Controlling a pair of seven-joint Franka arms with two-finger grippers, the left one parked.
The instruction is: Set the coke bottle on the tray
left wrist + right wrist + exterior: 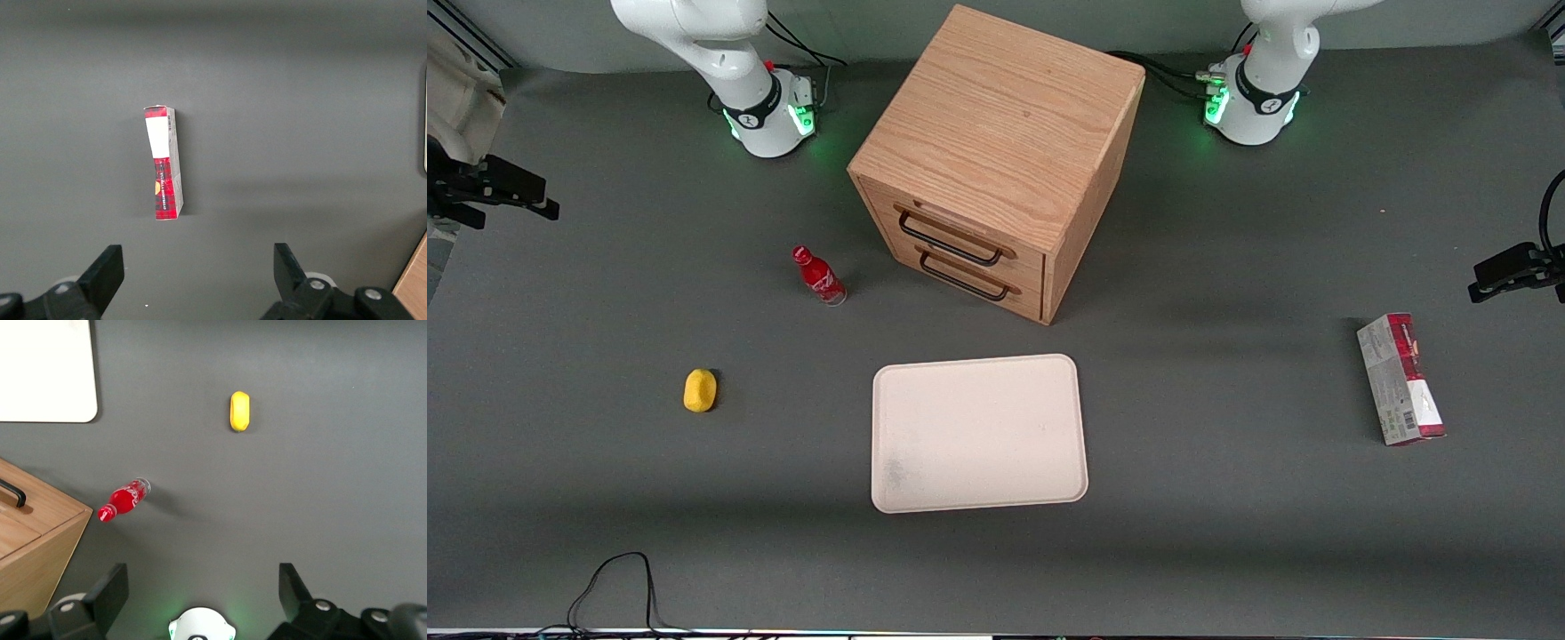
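While my right arm holds high over the grey surface [1227, 551], its pincer [203, 590] hangs spread wide with nothing between the fingers [110, 590], above the bare mat near the arm's base. I see the coke bottle [818, 276] standing upright on the surface, apart from everything, just beside the wooden drawer cabinet [996, 160] on the working arm's side. The tray [978, 433] lies flat in front of the cabinet, nearer the front camera than the bottle, with what looks like a faint grey smudge. A yellow object [700, 390], possibly a sponge, lies toward the working arm's end. A red-and-grey carton [1400, 379] lies toward the parked arm's end.
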